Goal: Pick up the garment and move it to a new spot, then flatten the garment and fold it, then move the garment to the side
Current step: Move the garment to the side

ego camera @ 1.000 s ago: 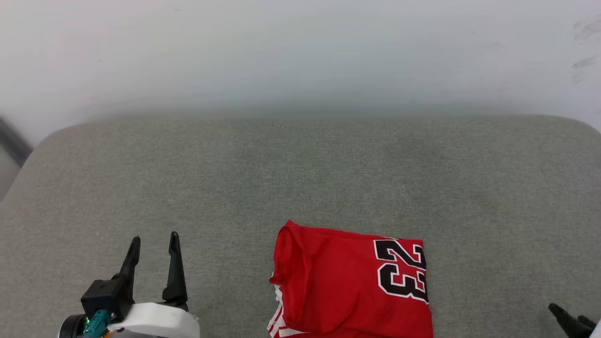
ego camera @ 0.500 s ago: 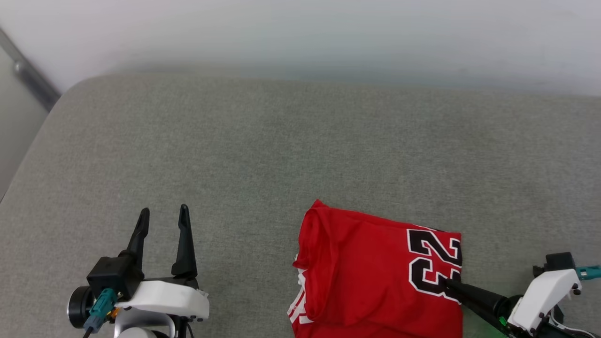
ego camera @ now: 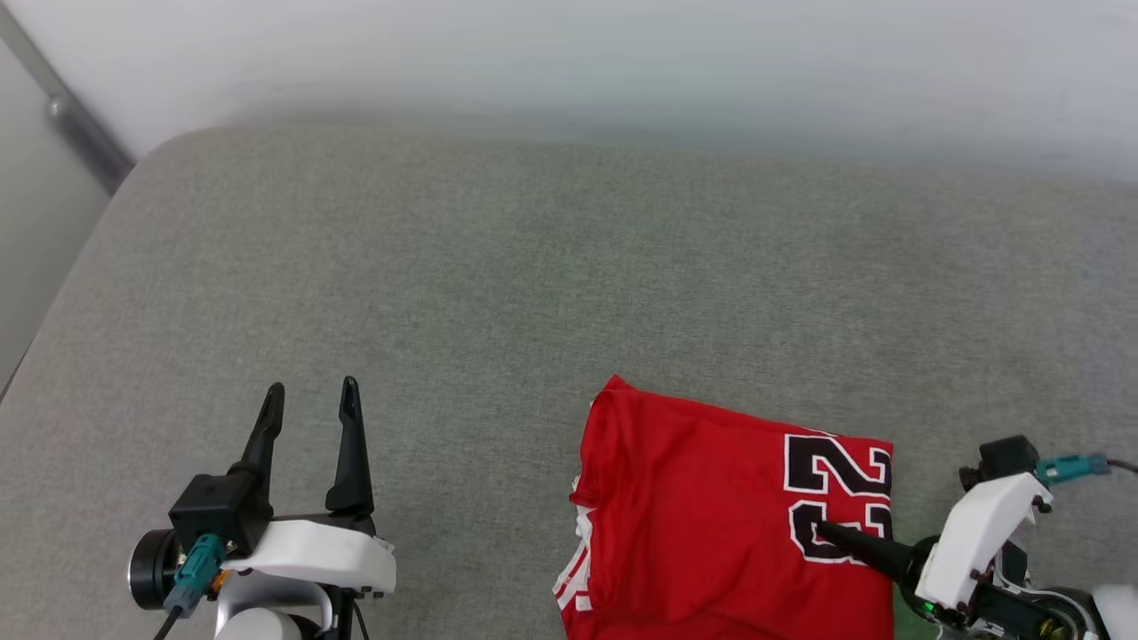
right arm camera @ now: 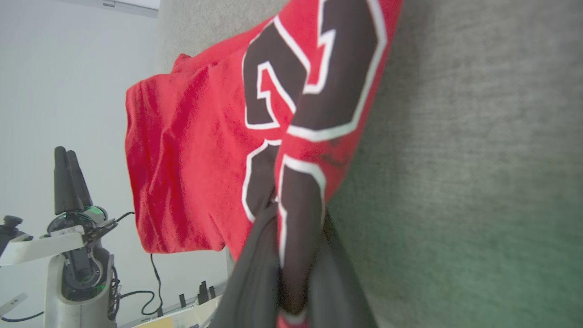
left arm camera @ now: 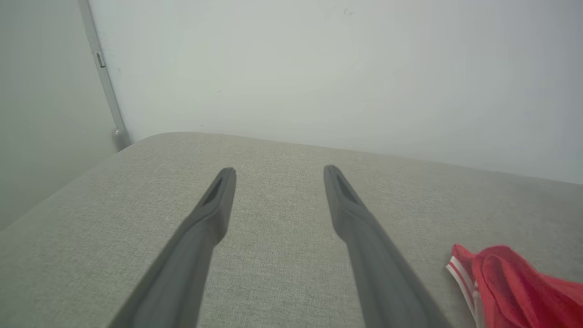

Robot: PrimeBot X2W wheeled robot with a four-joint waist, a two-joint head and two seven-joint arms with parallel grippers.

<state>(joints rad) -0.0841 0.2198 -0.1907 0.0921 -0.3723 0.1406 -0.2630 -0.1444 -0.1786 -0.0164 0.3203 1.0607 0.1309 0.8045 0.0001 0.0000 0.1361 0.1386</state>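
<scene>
The garment (ego camera: 702, 516), a red jersey with a black white-outlined "23", lies folded on the grey cushion (ego camera: 533, 267) at the lower centre-right of the head view. My right gripper (ego camera: 822, 531) comes in from the right and is shut on the garment's right edge at the numbers; in the right wrist view the fabric (right arm camera: 191, 150) is pinched between the two dark fingers (right arm camera: 255, 269). My left gripper (ego camera: 309, 396) hovers open over bare cushion to the garment's left. In the left wrist view its fingers (left arm camera: 214, 209) stand apart, with the garment's red corner (left arm camera: 510, 282) at lower right.
A pale wall (ego camera: 569, 62) runs behind the cushion, with a grey metal strip (ego camera: 71, 124) in the far left corner. The cushion's rounded left edge (ego camera: 80, 267) drops off. Wide bare cushion lies beyond and left of the garment.
The head camera has shifted, so the whole picture has moved. My right gripper has come in from the lower right and shut on the garment's right edge. The left gripper stays open.
</scene>
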